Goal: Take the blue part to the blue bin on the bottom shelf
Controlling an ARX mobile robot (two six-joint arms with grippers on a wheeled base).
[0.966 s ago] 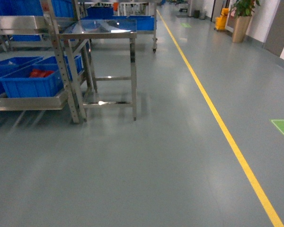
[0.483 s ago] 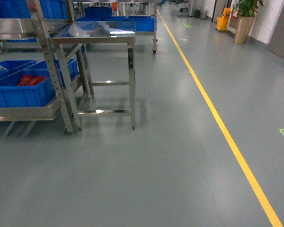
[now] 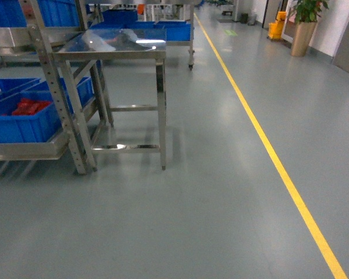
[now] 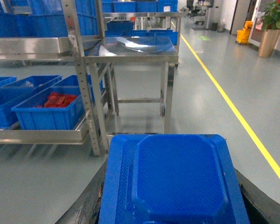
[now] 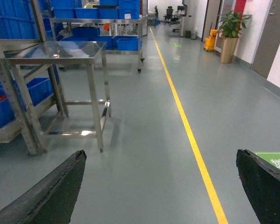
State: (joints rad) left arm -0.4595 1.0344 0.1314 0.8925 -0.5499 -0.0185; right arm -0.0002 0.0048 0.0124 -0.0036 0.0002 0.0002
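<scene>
Two blue bins (image 3: pixel 20 119) sit at 9 o'clock on the bottom shelf (image 3: pixel 23 150) in head view, one holding red parts (image 3: pixel 28 107); steel table (image 3: pixel 113 49) beside the rack. Left wrist: blue part (image 4: pixel 175 184) clamped between left gripper (image 4: pixel 170 205) jaws, at 6 o'clock. Right wrist: right gripper (image 5: pixel 161 186) jaws spread wide, nothing between, yellow floor line (image 5: pixel 186 126) ahead

Right gripper (image 5: pixel 161 186) open over grey floor (image 5: pixel 144 154), aisle view.
Two black fingers (image 5: pixel 51 193) at bottom corners, wide apart, nothing between. Steel table (image 5: pixel 60 51) upper left; yellow line (image 5: pixel 186 121) runs right of table; rack with blue bins (image 5: pixel 35 91) left of table; potted plant (image 5: pixel 231 32) far right of table.
</scene>
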